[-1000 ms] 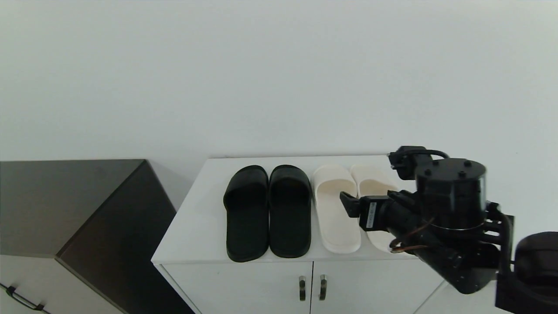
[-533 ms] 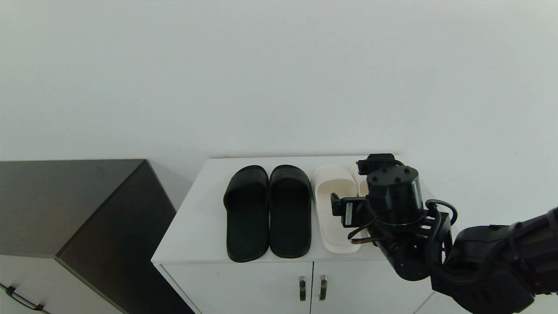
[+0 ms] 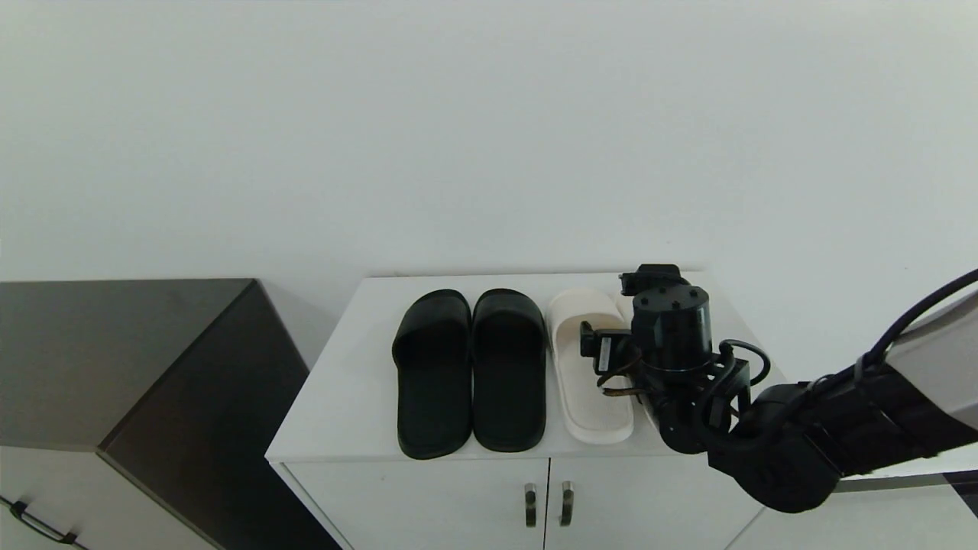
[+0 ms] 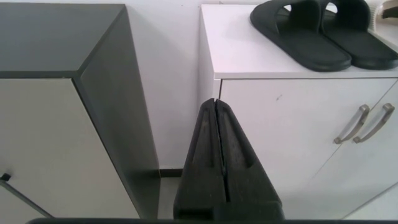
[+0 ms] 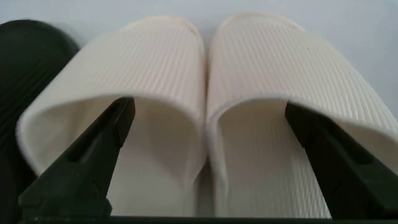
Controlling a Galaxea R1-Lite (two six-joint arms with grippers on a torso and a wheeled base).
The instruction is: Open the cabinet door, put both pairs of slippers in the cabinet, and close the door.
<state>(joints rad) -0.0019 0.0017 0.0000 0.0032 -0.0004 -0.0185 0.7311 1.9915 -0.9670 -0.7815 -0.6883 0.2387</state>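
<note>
White cabinet [image 3: 344, 416], doors closed, against a plain wall; dark cabinet [image 3: 114, 344] beside it. Black slippers [image 3: 470, 367] and white slippers [image 5: 205, 74] on top. Right pincer [image 5: 336, 175] spread wide over the white pair. Left pincer [image 4: 216, 104] pressed together, low.

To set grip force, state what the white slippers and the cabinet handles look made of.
White slippers: probably soft moulded foam or rubber, matte; fine ribs run across the straps, which have thick rounded edges. Handles: likely brushed metal, satin grey with soft highlights; coated plastic can't be ruled out.
</note>
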